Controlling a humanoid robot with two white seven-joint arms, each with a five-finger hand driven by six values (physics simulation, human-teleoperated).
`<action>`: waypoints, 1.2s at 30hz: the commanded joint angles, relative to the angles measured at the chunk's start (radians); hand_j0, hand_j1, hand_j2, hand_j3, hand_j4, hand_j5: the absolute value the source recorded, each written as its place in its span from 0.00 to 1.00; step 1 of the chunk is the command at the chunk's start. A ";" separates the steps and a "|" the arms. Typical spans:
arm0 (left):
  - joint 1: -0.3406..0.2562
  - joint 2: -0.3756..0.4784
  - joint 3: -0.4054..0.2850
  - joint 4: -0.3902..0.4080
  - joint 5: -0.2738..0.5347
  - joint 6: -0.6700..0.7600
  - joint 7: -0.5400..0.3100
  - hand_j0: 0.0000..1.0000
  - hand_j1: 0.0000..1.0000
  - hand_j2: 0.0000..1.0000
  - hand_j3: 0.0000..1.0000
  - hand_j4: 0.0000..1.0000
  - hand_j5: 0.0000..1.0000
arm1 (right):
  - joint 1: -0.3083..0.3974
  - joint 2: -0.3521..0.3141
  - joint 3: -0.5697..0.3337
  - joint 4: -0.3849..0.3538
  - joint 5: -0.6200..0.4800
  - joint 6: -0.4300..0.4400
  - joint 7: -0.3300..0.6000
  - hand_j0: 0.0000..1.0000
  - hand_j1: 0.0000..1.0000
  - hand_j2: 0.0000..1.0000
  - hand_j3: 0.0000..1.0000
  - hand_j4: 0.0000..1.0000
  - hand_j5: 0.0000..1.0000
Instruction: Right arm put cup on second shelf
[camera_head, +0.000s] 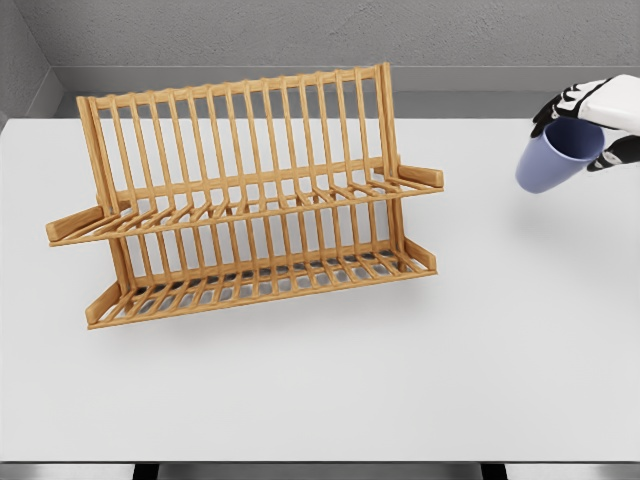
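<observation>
A wooden two-tier dish rack stands on the white table, left of the middle. Its upper shelf and lower shelf are slatted and hold nothing. At the far right edge my right hand is shut on a lavender cup. The cup hangs in the air, tilted, with its mouth turned up and to the right toward the hand. It is well to the right of the rack and about level with the upper shelf. Black fingers wrap over its rim.
A grey wall runs behind the table. The table's front edge lies near the bottom of the picture.
</observation>
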 joint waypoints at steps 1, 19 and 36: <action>0.000 0.000 0.000 0.000 0.000 0.000 0.000 1.00 1.00 1.00 1.00 1.00 1.00 | 0.000 0.002 -0.003 -0.001 -0.006 0.003 0.000 0.63 0.63 0.63 0.63 0.63 0.63; 0.000 0.000 0.000 0.000 0.000 0.000 0.000 1.00 1.00 1.00 1.00 1.00 1.00 | -0.067 0.095 -0.003 -0.004 -0.006 0.003 0.000 0.61 0.61 0.61 0.61 0.61 0.61; 0.000 0.000 0.000 0.000 0.000 0.000 0.000 1.00 1.00 1.00 1.00 1.00 1.00 | -0.104 0.184 0.008 -0.085 -0.009 0.003 0.000 0.59 0.59 0.59 0.59 0.59 0.59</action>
